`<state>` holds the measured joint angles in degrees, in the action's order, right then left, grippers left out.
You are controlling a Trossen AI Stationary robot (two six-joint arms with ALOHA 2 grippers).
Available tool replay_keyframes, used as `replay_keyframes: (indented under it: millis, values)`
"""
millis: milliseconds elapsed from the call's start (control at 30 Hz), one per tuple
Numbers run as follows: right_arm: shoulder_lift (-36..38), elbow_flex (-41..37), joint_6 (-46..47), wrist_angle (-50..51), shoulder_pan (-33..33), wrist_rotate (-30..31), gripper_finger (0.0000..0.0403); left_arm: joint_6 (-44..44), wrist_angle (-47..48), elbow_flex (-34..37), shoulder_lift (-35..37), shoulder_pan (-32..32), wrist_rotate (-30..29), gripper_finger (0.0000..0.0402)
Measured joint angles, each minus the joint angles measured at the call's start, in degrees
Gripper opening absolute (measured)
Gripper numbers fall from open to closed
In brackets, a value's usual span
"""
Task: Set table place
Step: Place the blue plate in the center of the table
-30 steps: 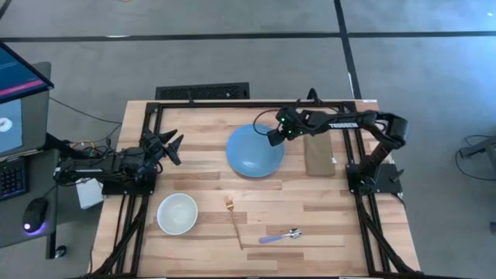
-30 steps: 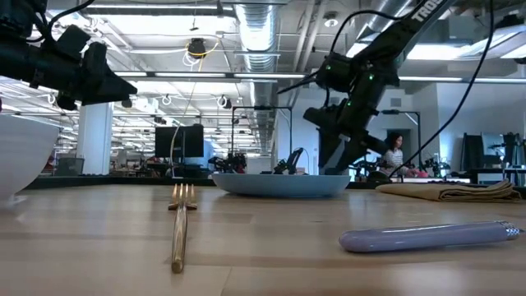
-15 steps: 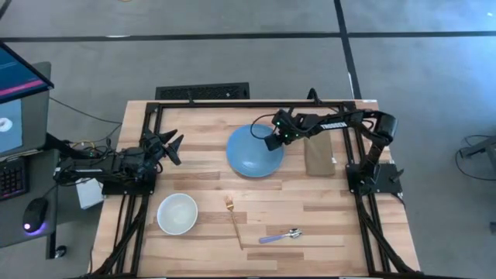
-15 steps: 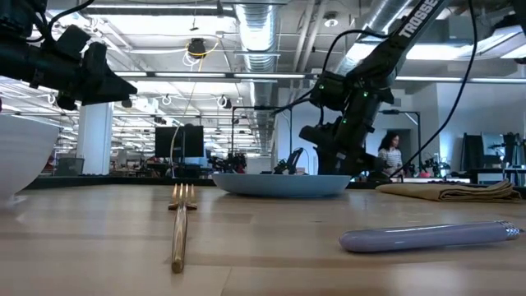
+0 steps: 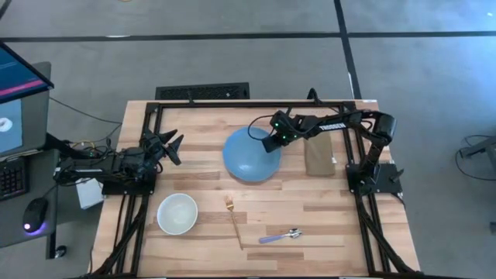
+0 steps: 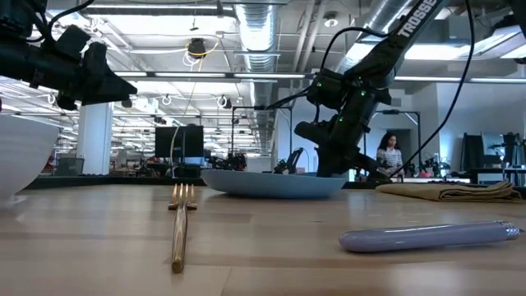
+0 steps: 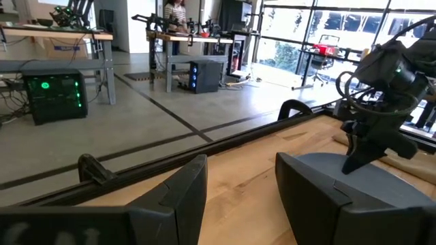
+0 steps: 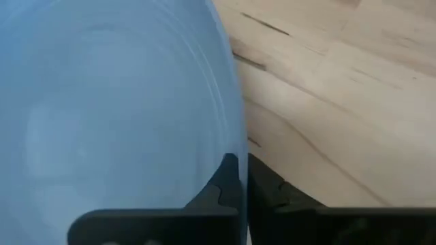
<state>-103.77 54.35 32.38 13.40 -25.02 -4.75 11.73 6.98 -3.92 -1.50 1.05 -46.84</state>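
Note:
A round light-blue plate (image 5: 249,156) lies on the wooden table (image 5: 201,124) at the far middle. My right gripper (image 5: 268,142) is shut on the plate's right far rim and also shows in the low view (image 6: 333,164). My left gripper (image 5: 172,146) is open and empty above the table's left side; its two fingers stand apart in the left wrist view (image 7: 242,197). A white bowl (image 5: 177,214), a gold fork (image 5: 233,221) and a lavender-handled spoon (image 5: 280,236) lie near the front edge. My right gripper pinches the plate's rim (image 8: 240,146) between its two fingers, one finger (image 8: 218,190) over the plate's inside and the other (image 8: 276,194) outside it. The fingers come slanting down from the table's right. The plate's underside (image 6: 271,194) sits on the table.
A folded olive-brown pad (image 5: 318,155) lies right of the plate, under my right arm. The black frame (image 5: 256,101) runs along the table's edges. A person (image 6: 391,156) shows in the room far behind the table.
My right gripper has gone toward the table's left edge and down to the plate's rim. The plate has slid a little toward the table's left and near edges.

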Motion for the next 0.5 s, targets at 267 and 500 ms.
replay_keyframes:
  millis: [267,500]
  values:
    - [0.0,0.0,-0.8,2.8,2.5,-0.6,0.0022,0.0,0.0,0.0,0.0,0.0,0.0,0.0164]
    - [0.0,-0.1,-1.4,4.3,7.1,-1.5,0.0022,0.0,0.0,0.0,0.0,0.0,0.0,0.0164]
